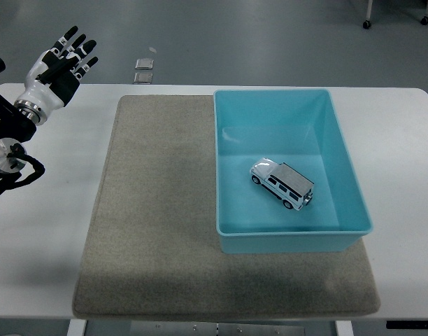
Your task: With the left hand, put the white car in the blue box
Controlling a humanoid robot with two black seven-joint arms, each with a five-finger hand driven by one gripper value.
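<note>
The white toy car [282,183] lies on the floor of the blue box [340,147], a little right of the box's middle, pointing diagonally. My left hand [60,61] is far off at the table's upper left, raised above the white surface, its fingers spread and holding nothing. The left arm [10,140] hangs along the left edge. The right arm does not show.
A grey-beige mat [158,217] covers the middle of the white table [46,231]; the box stands on its right half. Two small metal plates [143,70] lie on the floor beyond the far edge.
</note>
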